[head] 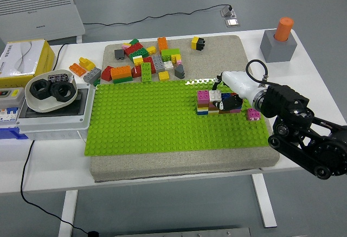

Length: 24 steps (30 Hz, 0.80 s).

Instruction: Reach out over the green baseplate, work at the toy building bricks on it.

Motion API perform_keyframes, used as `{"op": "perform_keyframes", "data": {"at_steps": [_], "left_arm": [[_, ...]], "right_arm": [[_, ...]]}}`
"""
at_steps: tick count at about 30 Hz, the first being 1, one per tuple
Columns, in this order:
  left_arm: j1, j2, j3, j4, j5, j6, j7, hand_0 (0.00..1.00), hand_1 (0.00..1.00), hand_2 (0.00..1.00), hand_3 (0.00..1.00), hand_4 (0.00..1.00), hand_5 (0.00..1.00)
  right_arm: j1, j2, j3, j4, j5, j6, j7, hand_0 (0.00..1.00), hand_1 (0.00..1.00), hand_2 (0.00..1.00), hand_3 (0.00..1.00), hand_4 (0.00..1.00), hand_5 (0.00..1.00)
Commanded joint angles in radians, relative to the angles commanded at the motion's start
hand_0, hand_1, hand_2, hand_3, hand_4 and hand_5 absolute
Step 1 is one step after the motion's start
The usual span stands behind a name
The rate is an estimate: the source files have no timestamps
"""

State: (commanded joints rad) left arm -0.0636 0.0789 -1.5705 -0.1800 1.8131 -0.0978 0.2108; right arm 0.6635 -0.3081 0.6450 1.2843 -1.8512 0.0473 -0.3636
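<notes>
The green baseplate lies on a grey mat across the middle of the table. A small stack of mixed bricks, with a pink brick and a white brick on top, stands on its right part. My right hand comes in from the right, its white back over the stack's right end and its black fingers curled onto the bricks there. A lone pink brick sits on the plate just right of the hand. My left arm does not show.
Several loose bricks lie on the mat behind the plate, and a yellow-black one sits further back. A grey box with a bowl of black rings is at the left. A grey block with an orange cylinder stands at the back right.
</notes>
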Motion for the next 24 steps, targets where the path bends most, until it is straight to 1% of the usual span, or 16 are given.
{"op": "perform_keyframes", "data": {"at_steps": [24], "left_arm": [[0.0,0.001,0.0,0.0,-0.002,0.0,0.0,0.735,0.573,0.546,0.709,0.713,0.832]], "right_arm": [[-0.001,0.002,0.004,0.0,-0.001,-0.002,0.0,0.789,0.754,0.784,0.618,0.716,0.21]]}}
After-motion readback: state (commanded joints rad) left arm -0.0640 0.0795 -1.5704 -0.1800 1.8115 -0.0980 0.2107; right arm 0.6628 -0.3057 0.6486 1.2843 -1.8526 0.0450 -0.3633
